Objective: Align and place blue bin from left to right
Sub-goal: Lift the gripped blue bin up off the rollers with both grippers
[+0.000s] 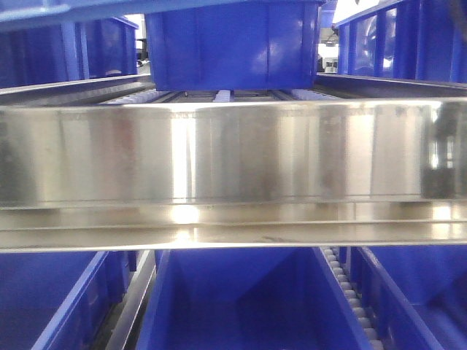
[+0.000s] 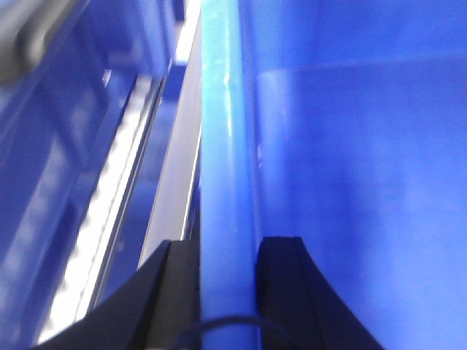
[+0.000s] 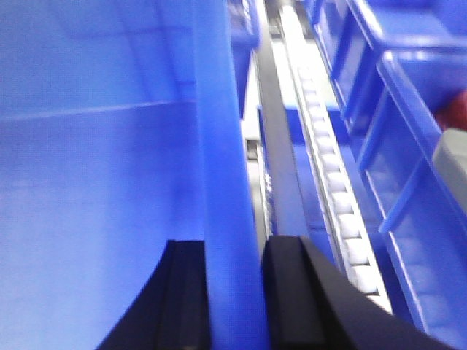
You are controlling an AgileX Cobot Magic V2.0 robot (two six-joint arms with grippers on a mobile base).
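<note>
In the left wrist view, the rim of the blue bin runs straight up the frame, with the bin's smooth inner wall to its right. My left gripper is shut on this rim, one black finger on each side. In the right wrist view, the opposite rim of the blue bin runs up the frame with the inside wall to its left. My right gripper is shut on it the same way. Neither gripper shows in the front view, where I cannot tell for sure which bin is held.
A wide steel shelf rail crosses the front view. A blue bin stands on the rollers above it, between other bins at both sides. Below are an open bin and a roller track. Roller tracks and neighbouring bins flank the held rims.
</note>
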